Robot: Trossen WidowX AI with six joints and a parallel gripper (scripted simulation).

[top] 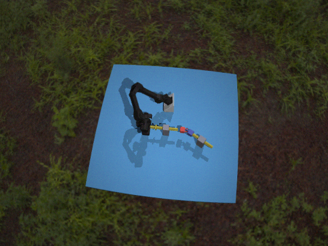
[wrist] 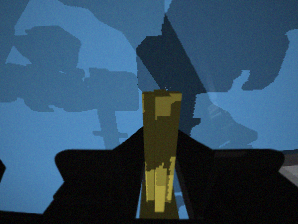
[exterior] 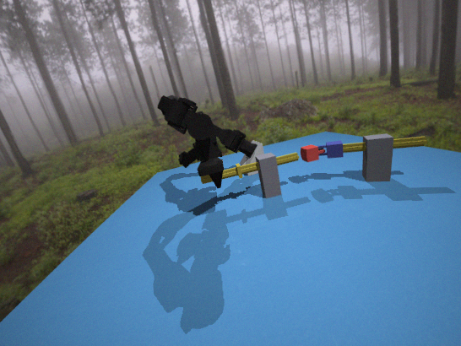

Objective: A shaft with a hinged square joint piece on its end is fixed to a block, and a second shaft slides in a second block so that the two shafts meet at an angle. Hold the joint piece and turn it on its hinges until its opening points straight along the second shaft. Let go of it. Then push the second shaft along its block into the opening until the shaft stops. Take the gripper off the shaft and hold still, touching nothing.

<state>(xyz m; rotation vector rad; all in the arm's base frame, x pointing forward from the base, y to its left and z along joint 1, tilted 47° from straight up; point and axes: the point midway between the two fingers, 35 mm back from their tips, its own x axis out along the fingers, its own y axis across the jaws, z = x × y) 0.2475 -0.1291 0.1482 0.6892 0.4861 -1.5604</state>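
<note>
The second shaft (top: 173,129) (exterior: 288,158) (wrist: 160,105) is yellow and runs through its grey block (top: 166,129) (exterior: 269,177). My gripper (top: 145,131) (exterior: 217,179) (wrist: 157,128) is shut on this shaft near its outer end. The shaft's inner tip stands a small gap from the red joint piece (top: 182,129) (exterior: 310,153), which looks roughly in line with it. The red piece is hinged to a blue part (top: 190,132) (exterior: 334,149) on the first shaft (top: 208,144) (exterior: 409,142), held at an angle in the other grey block (top: 201,141) (exterior: 377,159). The red piece's opening is hidden.
A yellow collar (top: 155,127) (exterior: 239,170) sits on the second shaft between my gripper and its block. The arm's pale base (top: 169,107) stands behind the shafts on the blue table top (top: 180,180) (exterior: 295,274). Shadows lie across the table.
</note>
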